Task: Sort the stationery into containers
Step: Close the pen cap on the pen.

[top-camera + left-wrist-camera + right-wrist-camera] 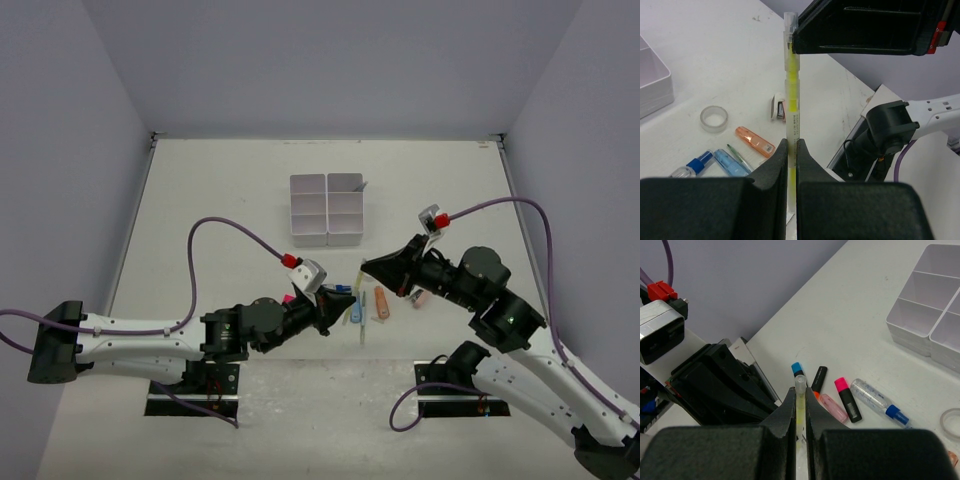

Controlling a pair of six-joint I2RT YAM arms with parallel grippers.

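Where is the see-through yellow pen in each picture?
Top external: the clear plastic yellow pen is in the middle, below the white plastic divided tray.
Left wrist: upright in the centre, pinched by the left claw.
Right wrist: bottom centre, in the right claw.
Shared landmark: the tray, left edge and top right.

White tabletop (220, 190), scuffed near its front edge, enclosed by three plain lavender-grey walls (330, 60): one beyond the fingers (385, 266), one to each side. Lighting even, diffuse.
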